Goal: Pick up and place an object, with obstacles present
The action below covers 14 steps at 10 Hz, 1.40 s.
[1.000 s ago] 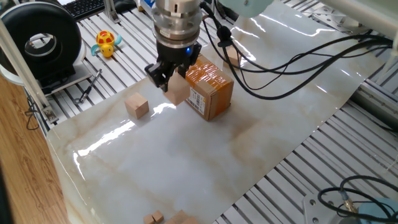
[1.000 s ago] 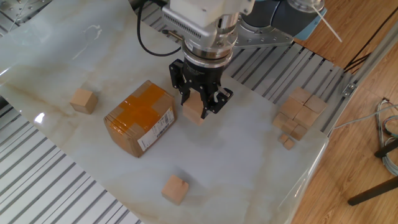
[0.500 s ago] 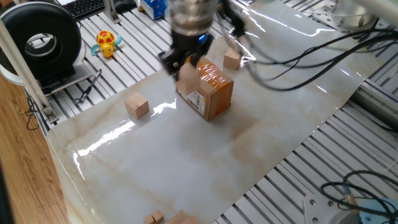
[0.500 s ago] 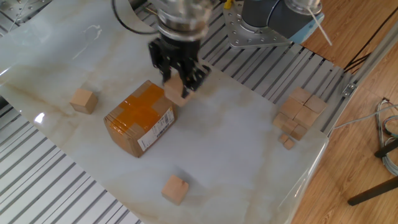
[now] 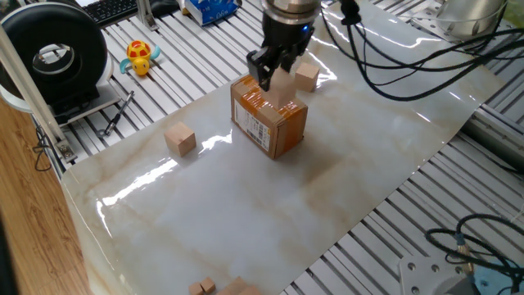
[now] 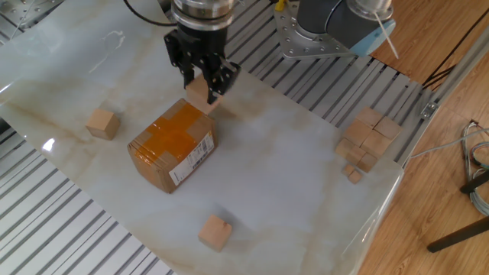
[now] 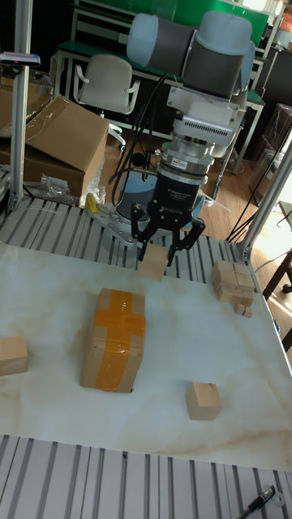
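Observation:
My gripper (image 6: 202,85) is shut on a light-tan wooden cube (image 6: 199,94), the object. It hangs in the air by the far top edge of the brown cardboard box (image 6: 172,145), the obstacle with orange tape and a barcode label. From the opposite fixed view, the gripper (image 5: 278,80) holds the cube (image 5: 283,88) just over the box (image 5: 268,124). The tall view puts the gripper (image 7: 160,256) and cube (image 7: 152,263) behind the box (image 7: 113,338), on the arm's side.
Loose cubes lie on the marble sheet: one (image 6: 102,122) left of the box, one (image 6: 215,231) near the front. A pile of cubes (image 6: 368,139) sits at the right edge. A yellow toy (image 5: 141,57) and a black reel (image 5: 56,61) sit off the sheet.
The gripper has carried the cube from beside the box's label side up and across the box top to its far edge. Box and loose cubes have not moved.

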Available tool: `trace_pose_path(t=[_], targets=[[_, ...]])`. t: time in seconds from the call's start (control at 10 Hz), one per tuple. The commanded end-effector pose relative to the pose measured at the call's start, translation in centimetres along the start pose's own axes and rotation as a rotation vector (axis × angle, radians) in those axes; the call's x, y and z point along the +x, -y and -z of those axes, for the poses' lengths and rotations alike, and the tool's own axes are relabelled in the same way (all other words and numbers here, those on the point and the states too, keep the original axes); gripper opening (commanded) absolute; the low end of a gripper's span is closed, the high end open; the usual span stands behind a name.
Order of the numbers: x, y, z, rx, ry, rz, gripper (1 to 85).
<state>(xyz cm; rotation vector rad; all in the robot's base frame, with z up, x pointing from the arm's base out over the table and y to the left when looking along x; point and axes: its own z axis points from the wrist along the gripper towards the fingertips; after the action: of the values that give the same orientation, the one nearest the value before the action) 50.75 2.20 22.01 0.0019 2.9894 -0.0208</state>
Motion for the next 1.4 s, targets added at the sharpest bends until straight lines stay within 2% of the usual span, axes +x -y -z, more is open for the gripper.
trace_pose_path(t=[0.0, 0.2, 0.3, 0.6, 0.7, 0.8, 0.9, 1.1, 1.2, 1.3], targets=[[0.3, 2.8, 0.2, -0.004, -0.011, -0.007, 1.3], [0.6, 7.8, -0.5, -0.042, -0.001, 0.105, 1.3], [1.1, 8.6, -1.0, -0.065, 0.005, 0.117, 1.3], [1.3, 9.5, -1.2, -0.023, -0.005, 0.056, 1.3], [1.9, 9.8, -1.2, -0.009, -0.028, 0.006, 1.3], [1.9, 9.9, -1.1, -0.014, -0.028, 0.005, 1.3], [1.6, 11.3, -1.4, -0.031, -0.025, 0.032, 1.3], [1.6, 15.8, -2.3, -0.051, -0.019, 0.115, 1.3], [2.1, 17.0, -2.9, -0.054, -0.01, 0.133, 1.3], [2.1, 17.0, -2.9, -0.055, -0.014, 0.116, 1.3]])
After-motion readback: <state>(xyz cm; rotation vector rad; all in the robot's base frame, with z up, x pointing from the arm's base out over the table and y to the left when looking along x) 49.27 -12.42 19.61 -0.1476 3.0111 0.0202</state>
